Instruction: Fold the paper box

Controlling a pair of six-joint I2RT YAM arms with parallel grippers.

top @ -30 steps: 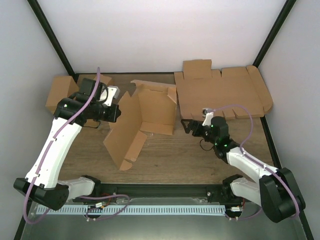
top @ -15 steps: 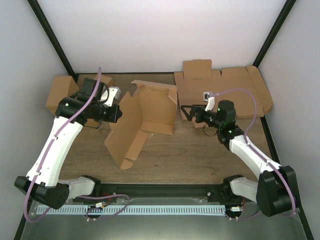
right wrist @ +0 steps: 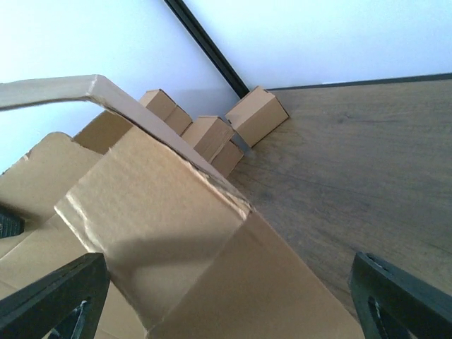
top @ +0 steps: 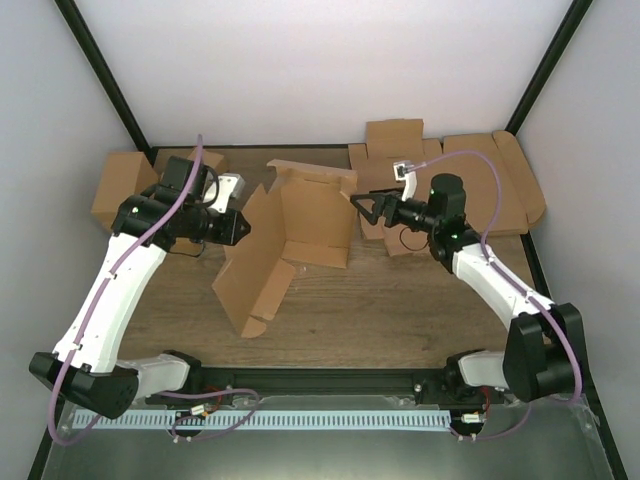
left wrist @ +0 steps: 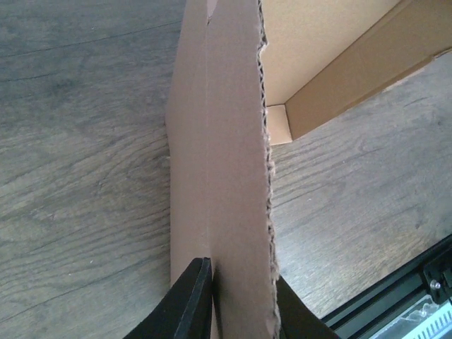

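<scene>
The paper box (top: 300, 215) stands half-formed in mid-table, brown cardboard with a tall panel leaning out to the front left. My left gripper (top: 238, 228) holds that panel's upper edge. In the left wrist view its black fingers (left wrist: 194, 300) sit on either side of the cardboard flap (left wrist: 226, 141), pressed on it. My right gripper (top: 362, 205) is open at the box's upper right corner. In the right wrist view its fingers (right wrist: 53, 296) are spread wide, with the box's wall (right wrist: 162, 233) filling the space between them, untouched as far as I can see.
A wide flat cardboard sheet (top: 480, 185) with rounded end flaps lies at the back right, under my right arm. Small brown cartons (top: 120, 185) stand at the back left, also seen from the right wrist (right wrist: 258, 113). A black rail (top: 320, 380) runs along the near edge.
My right arm has swung from the right middle of the table up and left to the box's right corner, staying open. The left arm has hardly moved.
</scene>
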